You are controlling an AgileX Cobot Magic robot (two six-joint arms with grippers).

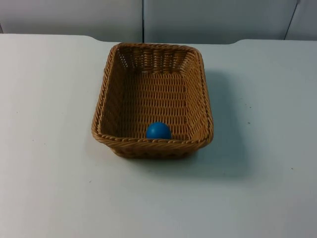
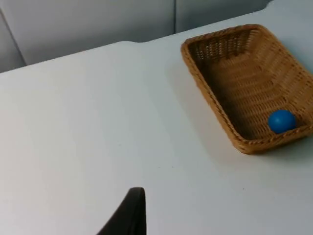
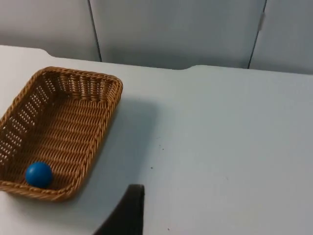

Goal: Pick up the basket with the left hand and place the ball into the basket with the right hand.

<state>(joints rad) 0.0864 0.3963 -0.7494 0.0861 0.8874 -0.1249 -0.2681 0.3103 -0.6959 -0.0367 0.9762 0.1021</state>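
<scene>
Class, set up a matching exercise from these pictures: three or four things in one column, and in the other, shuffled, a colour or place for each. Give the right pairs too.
Column one:
1. small blue ball
2. rectangular brown woven wicker basket
3. white table top
4. grey partition wall

Column two:
A. behind the table's far edge
B. inside the basket, against its near wall
C. standing on the table, held by no claw
D. bearing the basket

Pairs: 1-B, 2-C, 3-D, 4-A
</scene>
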